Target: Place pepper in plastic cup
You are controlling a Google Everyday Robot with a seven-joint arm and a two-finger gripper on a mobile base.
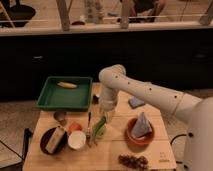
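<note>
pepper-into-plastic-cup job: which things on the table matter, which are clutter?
Job: pepper; plastic cup under it; gripper just above the cup.

Clutter: green tray, yellow item in it, metal cup, white cup, dark bowl, orange bowl.

On the desk [110,150], a tray [50,102] sits at the back left with an oblong item [66,85] in it. In front of the tray stands a metal cup [60,117], and before that a bowl [47,145] with a round cup [76,140] to its right. Right of the round cup is the plastic cup [99,134], the pepper [101,123] hanging over it from the end effector [106,114] just above. A second bowl [140,143] lies further right.
</note>
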